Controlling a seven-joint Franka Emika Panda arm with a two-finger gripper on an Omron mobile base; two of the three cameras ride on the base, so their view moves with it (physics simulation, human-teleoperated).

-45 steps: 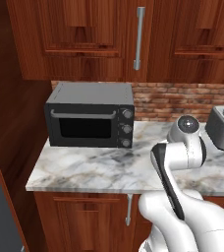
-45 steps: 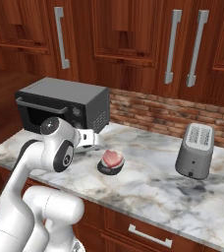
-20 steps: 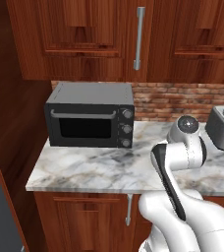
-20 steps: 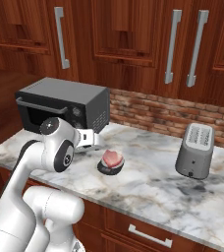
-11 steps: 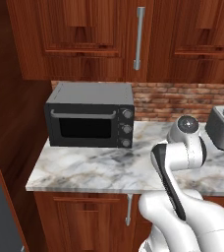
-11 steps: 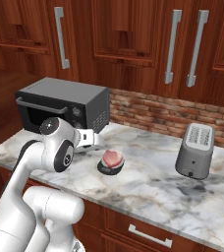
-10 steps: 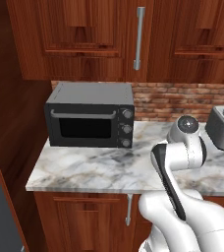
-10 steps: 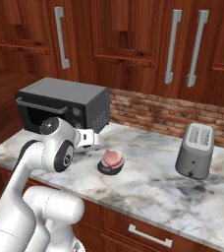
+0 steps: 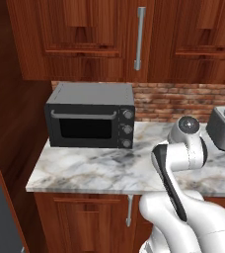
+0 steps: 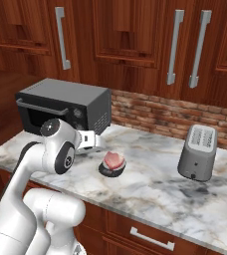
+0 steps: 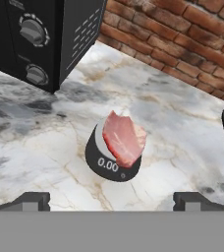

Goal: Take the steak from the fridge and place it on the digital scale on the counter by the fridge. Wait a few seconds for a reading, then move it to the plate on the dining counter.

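While steak [image 11: 124,138] rests unmoved on scale [image 11: 109,163] mid-surface [image 11: 45,142], hand [image 11: 111,199] wide, empty: waiting for reading

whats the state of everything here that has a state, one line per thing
steak: lying on the scale, not gripped
digital scale: on the counter, display lit, reads 0.00
end effector: open, empty, back from the steak
toaster oven: door shut
toaster: upright, slots empty
upper cabinets: doors shut
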